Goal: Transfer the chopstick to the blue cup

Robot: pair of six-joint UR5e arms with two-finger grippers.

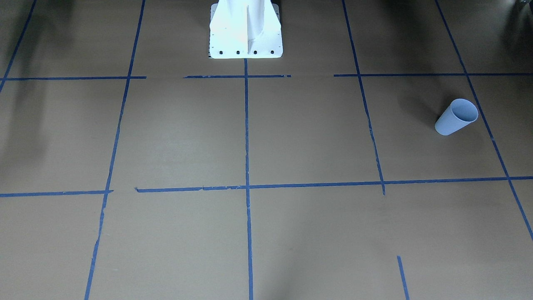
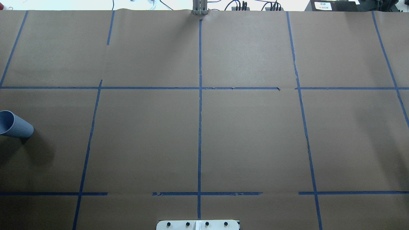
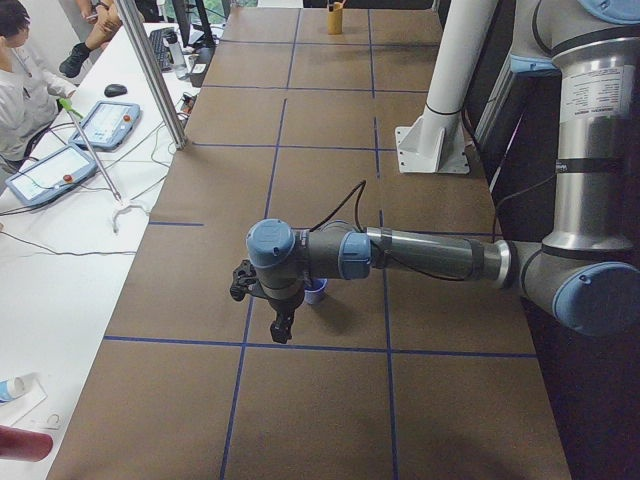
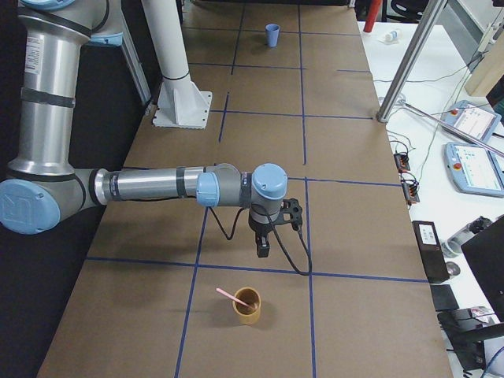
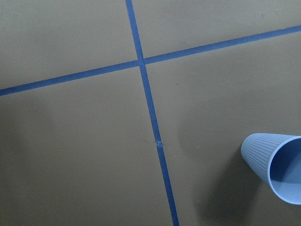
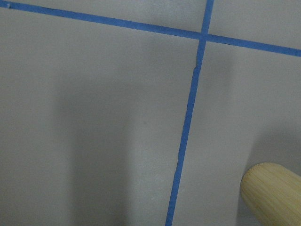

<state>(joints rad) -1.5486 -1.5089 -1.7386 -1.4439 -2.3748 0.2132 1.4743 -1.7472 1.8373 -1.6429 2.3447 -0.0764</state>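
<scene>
The blue cup (image 1: 456, 117) stands upright on the brown paper at the robot's left end of the table; it also shows in the overhead view (image 2: 14, 124) and at the lower right of the left wrist view (image 5: 277, 165). In the exterior left view my left gripper (image 3: 282, 328) hangs just beside the blue cup (image 3: 315, 291); it is open. The pale-pink chopstick (image 4: 231, 297) leans in a tan bamboo cup (image 4: 248, 305). My right gripper (image 4: 264, 248) hovers a little beyond that cup; it is open. The bamboo cup's side shows in the right wrist view (image 6: 273, 193).
The white robot pedestal (image 1: 245, 33) stands at the table's middle edge. Blue tape lines (image 2: 199, 127) grid the brown paper. A metal pole (image 3: 150, 70), teach pendants (image 3: 110, 122) and a seated operator (image 3: 20, 80) are across the table.
</scene>
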